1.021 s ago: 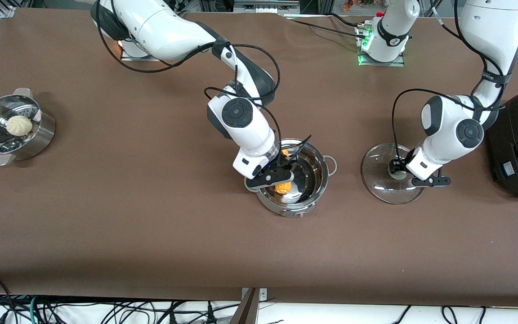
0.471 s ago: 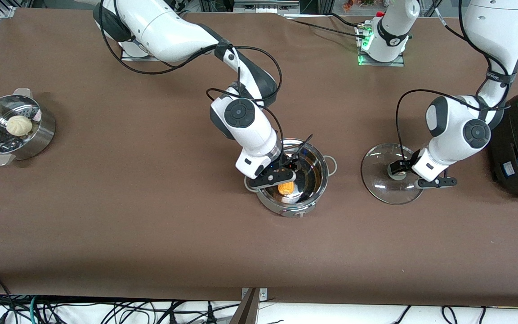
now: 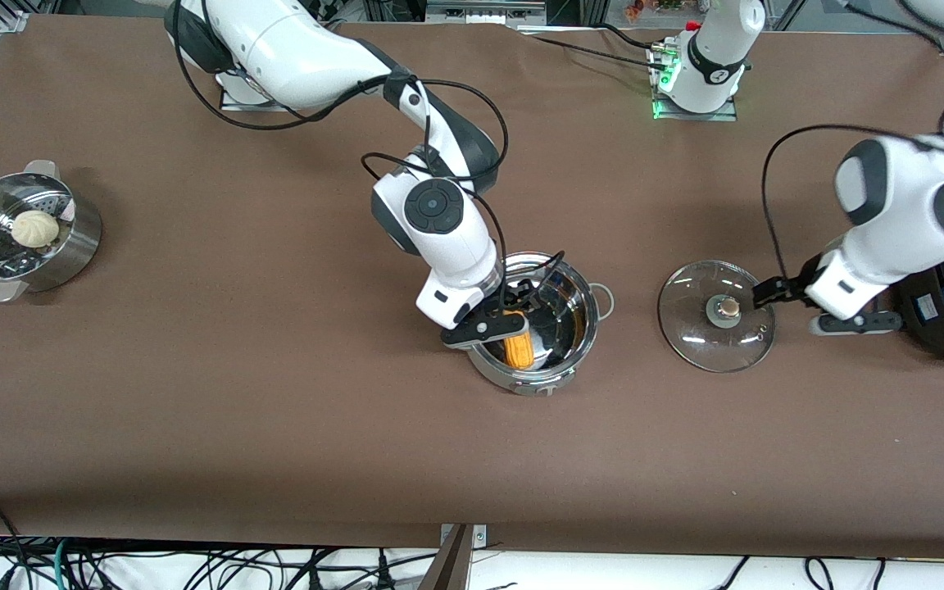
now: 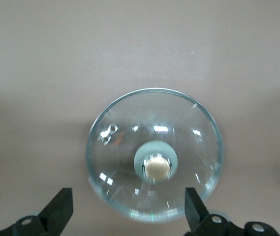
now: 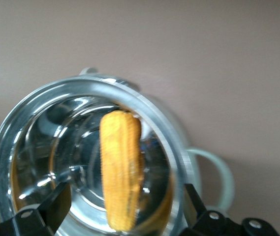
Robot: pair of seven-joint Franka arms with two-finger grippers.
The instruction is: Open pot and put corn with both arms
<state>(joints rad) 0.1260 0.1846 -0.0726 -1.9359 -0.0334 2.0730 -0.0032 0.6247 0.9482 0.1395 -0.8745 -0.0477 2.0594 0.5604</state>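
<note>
Corn, a yellow-orange elongated cob [image 3: 519, 348], is lying inside the round shiny stainless-steel pot [image 3: 578, 332], against the wall nearest the front camera; its long axis is running from that wall toward the pot's middle; the right gripper [image 5: 125, 209] is hanging directly over it, black fingers [image 5: 56, 204] spread wide to either side of the cob and touching nothing, so the cob lies straight below the tool and between its fingers; judged from this, the coming move is a plain swing away from the pot. Lid, a clear glass disc with a tan knob [image 3: 716, 315], is resting flat on the brown table beside the pot, toward the left arm's end; the left gripper [image 4: 130, 214] is hovering over the lid's edge, fingers parted and empty, knob well clear of them. Hidden: in the front view the right gripper is covering the cob's upper end; whether the cob is touching the pot's floor cannot be told; the pot's handle under the right wrist is covered.
</note>
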